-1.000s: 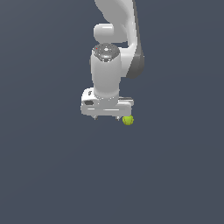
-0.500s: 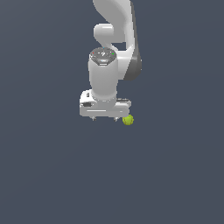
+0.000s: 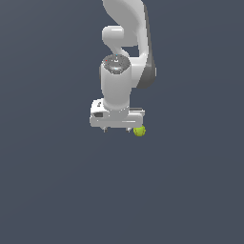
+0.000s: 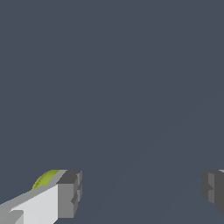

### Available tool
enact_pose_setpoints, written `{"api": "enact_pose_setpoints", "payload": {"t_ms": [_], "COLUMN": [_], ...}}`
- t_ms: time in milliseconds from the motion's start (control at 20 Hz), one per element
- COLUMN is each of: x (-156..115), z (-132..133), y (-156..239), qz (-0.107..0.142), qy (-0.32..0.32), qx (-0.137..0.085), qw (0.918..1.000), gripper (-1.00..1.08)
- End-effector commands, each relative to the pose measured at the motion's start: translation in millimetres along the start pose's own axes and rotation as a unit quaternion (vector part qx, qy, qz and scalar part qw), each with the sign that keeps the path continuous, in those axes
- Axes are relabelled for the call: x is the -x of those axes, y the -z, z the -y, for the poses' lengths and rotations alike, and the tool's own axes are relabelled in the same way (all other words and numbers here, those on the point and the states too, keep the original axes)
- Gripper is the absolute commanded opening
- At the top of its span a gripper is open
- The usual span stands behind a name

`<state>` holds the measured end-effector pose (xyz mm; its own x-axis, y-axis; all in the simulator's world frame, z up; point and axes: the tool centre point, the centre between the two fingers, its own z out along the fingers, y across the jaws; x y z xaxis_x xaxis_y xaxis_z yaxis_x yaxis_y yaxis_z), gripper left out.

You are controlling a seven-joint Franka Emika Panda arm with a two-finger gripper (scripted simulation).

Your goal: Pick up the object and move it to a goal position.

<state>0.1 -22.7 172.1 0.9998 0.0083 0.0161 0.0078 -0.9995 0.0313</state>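
The gripper (image 3: 117,129) hangs from the white arm (image 3: 125,43) with its jaws spread wide; in the wrist view the two grey fingers (image 4: 69,194) stand well apart, and only bare dark floor (image 4: 131,87) shows between them. It holds nothing. The ball (image 3: 139,131) is not between the fingers: in the exterior view it sits at the gripper's lower corner on the exterior view's right, just beside the finger on that side and partly tucked under the white gripper body. In the wrist view only a yellow-green sliver of the ball (image 4: 45,179) shows, peeking out behind the outer side of one finger, so it lies outside the jaws. Whether the finger touches it I cannot tell. The ball is round, so it has no long axis and points no way that can be read; its seam lines are too small to make out here. The floor around it is plain dark grey
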Motion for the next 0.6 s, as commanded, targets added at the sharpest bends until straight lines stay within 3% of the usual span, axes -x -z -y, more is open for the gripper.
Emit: {"api": "enact_pose_setpoints", "payload": {"t_ms": [0,550], "x": [5.4,59.0], "z": [11.1,89.7], "y": [-6.7,-54.3], "qz": [0.001,0.005], "qy": [0.005,0.044], "qx": [-0.001,-0.011], "qw": [1.0,0.9989], "gripper": [1.0,1.0]}}
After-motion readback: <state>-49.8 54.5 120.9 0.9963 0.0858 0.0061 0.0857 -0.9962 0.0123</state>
